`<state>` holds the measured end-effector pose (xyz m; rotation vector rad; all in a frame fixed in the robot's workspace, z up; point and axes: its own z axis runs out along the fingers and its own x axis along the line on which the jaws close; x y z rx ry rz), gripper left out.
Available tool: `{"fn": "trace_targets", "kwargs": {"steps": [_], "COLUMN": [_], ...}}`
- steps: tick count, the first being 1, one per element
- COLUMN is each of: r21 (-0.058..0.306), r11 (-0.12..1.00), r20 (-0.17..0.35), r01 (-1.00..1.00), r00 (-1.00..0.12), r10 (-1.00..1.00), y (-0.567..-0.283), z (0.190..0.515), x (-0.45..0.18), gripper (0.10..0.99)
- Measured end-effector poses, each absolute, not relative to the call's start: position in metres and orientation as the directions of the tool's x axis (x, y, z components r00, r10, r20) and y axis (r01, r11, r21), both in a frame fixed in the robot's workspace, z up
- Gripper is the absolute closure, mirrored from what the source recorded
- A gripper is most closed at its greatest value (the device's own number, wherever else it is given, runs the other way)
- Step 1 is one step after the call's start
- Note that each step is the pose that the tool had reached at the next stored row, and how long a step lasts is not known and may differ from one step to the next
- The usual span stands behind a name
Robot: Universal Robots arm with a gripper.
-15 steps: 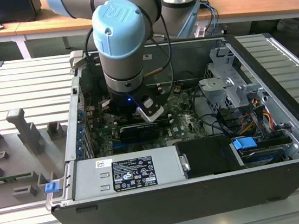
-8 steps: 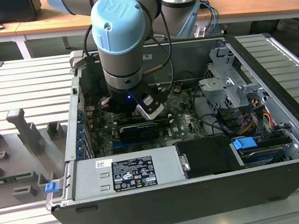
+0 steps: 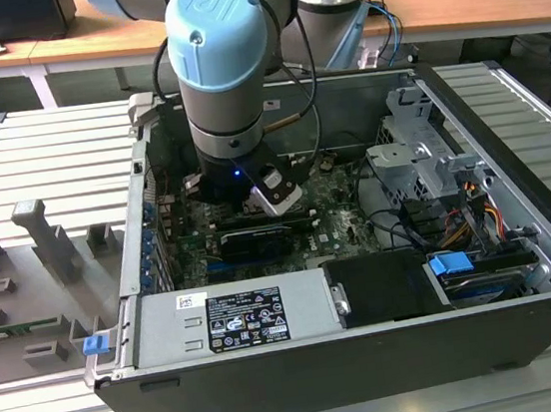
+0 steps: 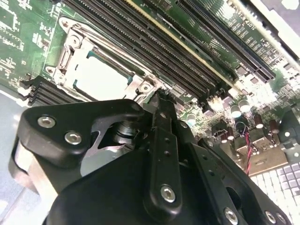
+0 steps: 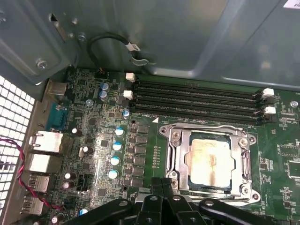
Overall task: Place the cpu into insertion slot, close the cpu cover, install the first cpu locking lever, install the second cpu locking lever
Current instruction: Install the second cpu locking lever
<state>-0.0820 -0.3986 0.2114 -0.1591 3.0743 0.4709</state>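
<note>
gripper low inside the computer case, over the motherboard | second wrist view: fingers together, empty, beside cpu cover | first wrist view: cpu seated in insertion slot, cover down | step judged: first locking lever; needs an accurate hook-and-press

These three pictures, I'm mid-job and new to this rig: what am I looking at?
The exterior view looks from outside at a robot arm reaching down into an open computer case. Both wrist views come from cameras riding on the arm, looking past the black tool at the green motherboard. On it, the cpu lies in the insertion slot, with the silver cpu cover framing it. Long black memory strips run beside it. The tool sits close to the slot's edge, holding nothing visible.
</note>
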Motion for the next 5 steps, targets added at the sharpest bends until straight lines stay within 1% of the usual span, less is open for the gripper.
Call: {"fn": "trace_targets", "kwargs": {"steps": [5], "r21": [0.297], "r11": [0.949], "r20": [-0.042], "r01": [-0.105], "r00": [-0.994], "r10": [-0.097], "y": [-0.3986], "z": [0.2140], "x": [-0.0820], "gripper": [0.980]}}
